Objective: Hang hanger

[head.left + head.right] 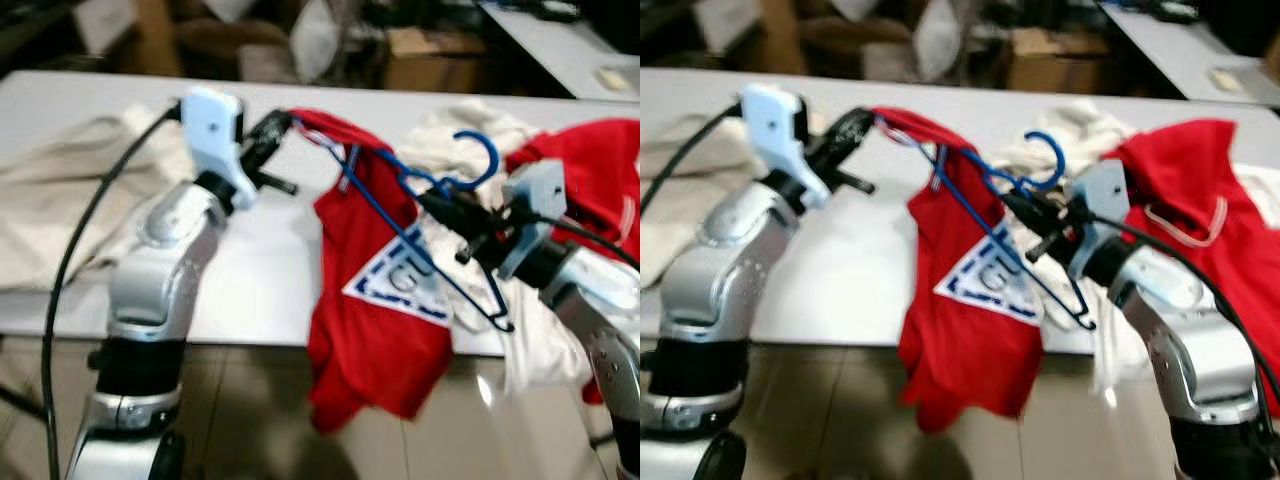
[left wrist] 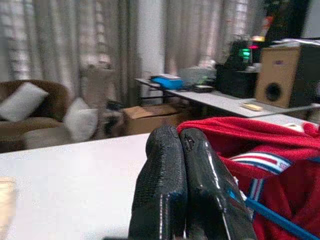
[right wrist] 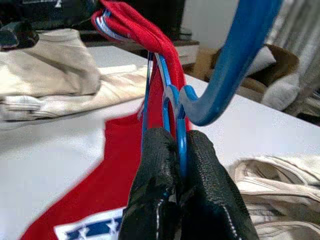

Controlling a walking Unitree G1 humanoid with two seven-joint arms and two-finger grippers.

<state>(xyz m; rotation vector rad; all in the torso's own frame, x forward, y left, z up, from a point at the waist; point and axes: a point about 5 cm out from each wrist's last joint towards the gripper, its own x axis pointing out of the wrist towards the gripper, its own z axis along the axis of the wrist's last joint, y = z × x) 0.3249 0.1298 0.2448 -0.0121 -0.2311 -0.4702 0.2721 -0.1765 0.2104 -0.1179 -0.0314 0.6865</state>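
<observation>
Hanger [image 1: 420, 215] pinched in right claw [image 1: 432, 205], left claw [image 1: 285, 122] gripping shirt [image 1: 375, 300]

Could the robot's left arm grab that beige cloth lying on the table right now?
Probably not yet: the left gripper is shut on the red shirt, though the beige cloth lies close beside that arm.

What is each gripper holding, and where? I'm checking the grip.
Right gripper: blue hanger, pinched just below its hook. Left gripper: red shirt, at its upper edge.
</observation>
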